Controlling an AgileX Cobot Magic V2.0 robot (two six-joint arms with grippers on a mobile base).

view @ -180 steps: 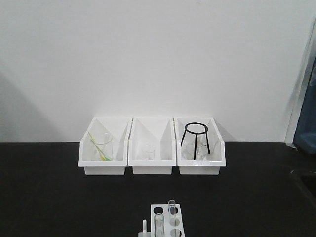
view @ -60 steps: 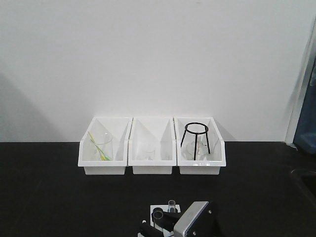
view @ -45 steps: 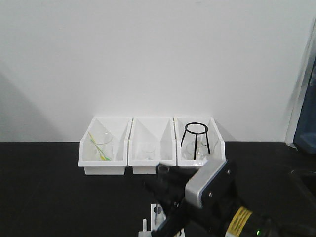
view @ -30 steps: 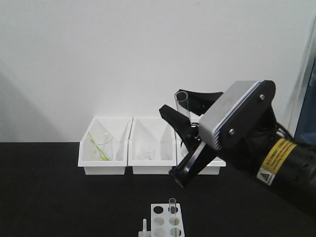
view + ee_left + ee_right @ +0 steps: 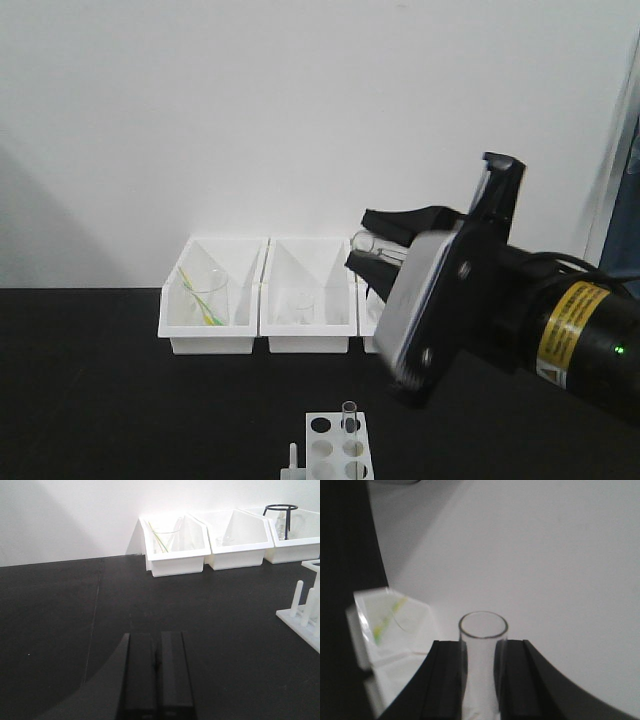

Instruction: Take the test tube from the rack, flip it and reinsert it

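Observation:
The white rack (image 5: pixel 335 452) stands at the bottom centre of the front view, with one clear tube (image 5: pixel 349 414) upright in a back hole. Its peg and edge also show in the left wrist view (image 5: pixel 306 616). High above the rack, my right gripper (image 5: pixel 378 241) is shut on a clear glass test tube (image 5: pixel 366 241) that lies tilted, its open mouth pointing left. In the right wrist view the test tube (image 5: pixel 482 667) sits between the two black fingers (image 5: pixel 451 675) of the right gripper (image 5: pixel 482 647). My left gripper (image 5: pixel 156 652) is shut and empty, low over the black table.
Three white open-front bins (image 5: pixel 213 300) line the back wall, and the right arm hides part of the right one. The left bin (image 5: pixel 175 545) holds a beaker with a yellow-green stick, and a black ring stand (image 5: pixel 280 508) sits in the right bin. The black table (image 5: pixel 60 625) stretches left.
The right arm came in at the rack, lifted one test tube out of it and rose. It has since rolled, turning the tube from upright to lying tilted. One tube stays in the rack.

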